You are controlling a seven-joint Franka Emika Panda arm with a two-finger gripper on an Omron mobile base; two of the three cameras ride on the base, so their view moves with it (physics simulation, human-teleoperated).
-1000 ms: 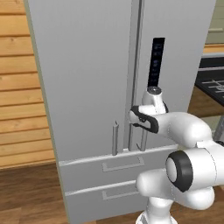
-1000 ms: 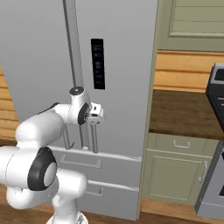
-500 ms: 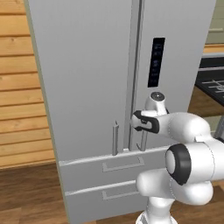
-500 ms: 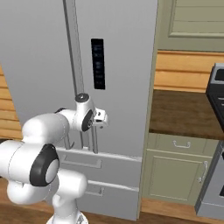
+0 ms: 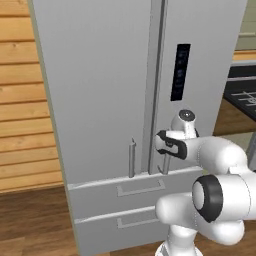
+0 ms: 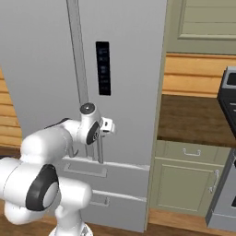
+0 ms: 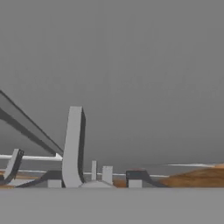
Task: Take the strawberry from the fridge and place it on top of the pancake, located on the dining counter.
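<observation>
Stage: the fridge's right door is slightly ajar; opening it is judged the step in hand.
Fingers: the gripper (image 5: 161, 144) is at the right door handle (image 6: 99, 150), apparently pinched on the bar, though the contact is hidden.
Strawberry: presumed behind the doors, beyond the fingers.
Left: door opening, pick, carry, placing on pancake.
Count: two doors, two bar handles, two drawers (image 5: 125, 189).

The fridge (image 5: 110, 100) is standing with the left door shut and the right door slightly ajar, blocking any way inside. The gripper (image 5: 161, 145) is pressing close against the right door's handle (image 6: 99, 150), while the left door's handle (image 5: 132, 158) is standing free just beside it.
</observation>
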